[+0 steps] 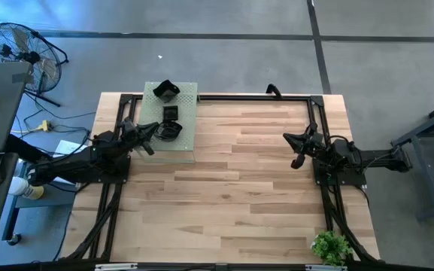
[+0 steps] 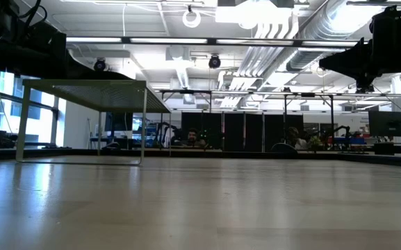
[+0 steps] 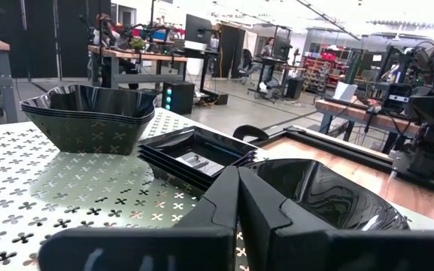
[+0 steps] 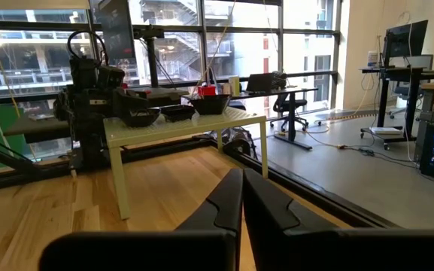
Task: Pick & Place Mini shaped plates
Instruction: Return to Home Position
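The mini shaped plates sit in three glossy black stacks on the pale green perforated board [image 1: 186, 120]. There is a stack of deep wavy-rimmed dishes [image 3: 89, 117], a stack of small squares [image 3: 194, 154] and a larger wavy dish [image 3: 322, 196]. In the high view these are the deep dishes [image 1: 165, 90], the squares [image 1: 171, 113] and the wavy dish [image 1: 171, 131]. My left gripper [image 3: 238, 181] is shut and hovers low over the board, its tips beside the wavy dish's rim. My right gripper [image 4: 242, 188] is shut and waits above the table's right side [image 1: 299, 150]. My left gripper stands with its shut fingertips [image 3: 224, 188] right at the near rim [image 3: 277, 169] of the large wavy dish, coming in level from the table's left. I cannot tell whether they touch the rim. Nothing is between the fingers.
The board is a small raised stand on thin legs [image 2: 82, 87] at the table's far left. A small green plant [image 1: 329, 245] sits at the near right corner. Bare wooden tabletop [image 1: 232, 181] lies between the arms. People sit in the room beyond.
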